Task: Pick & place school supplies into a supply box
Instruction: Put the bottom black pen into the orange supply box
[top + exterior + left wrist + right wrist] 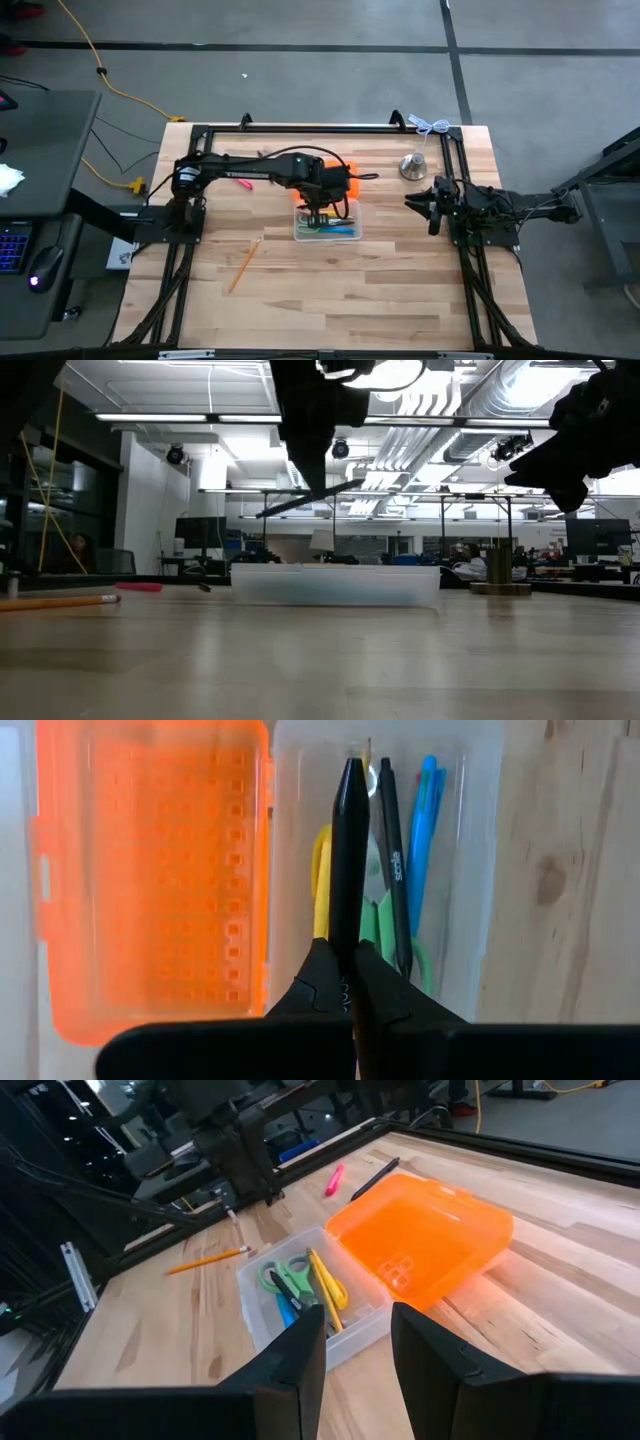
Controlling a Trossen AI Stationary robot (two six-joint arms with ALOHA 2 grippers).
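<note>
My left gripper (347, 982) hangs over the clear supply box (327, 228) and is shut on a black pen (348, 850). The orange lid (341, 180) lies open on the box's far side. Inside the box (470, 870) I see green-handled scissors (378, 920), a yellow pen (320, 870), another black pen (391, 850) and blue pens (424, 820). A wooden pencil (243, 263), a pink pen (243, 184) and a black pen (364, 177) lie flat on the table. My right gripper (358, 1350) waits open at the table's right, pointing at the box. My left gripper pinches the black pen between its two fingers at about mid-length (347, 935). The fingers (312, 470) come down from above and lie across it. The pen (310, 498) is lifted clear above the box and sits tilted, one end higher.
A silver bell-shaped object (413, 165) stands near the table's far right, and a white cord (430, 126) lies at the far edge. A black frame (300, 128) borders the work area. Bare wood stretches along the near side.
</note>
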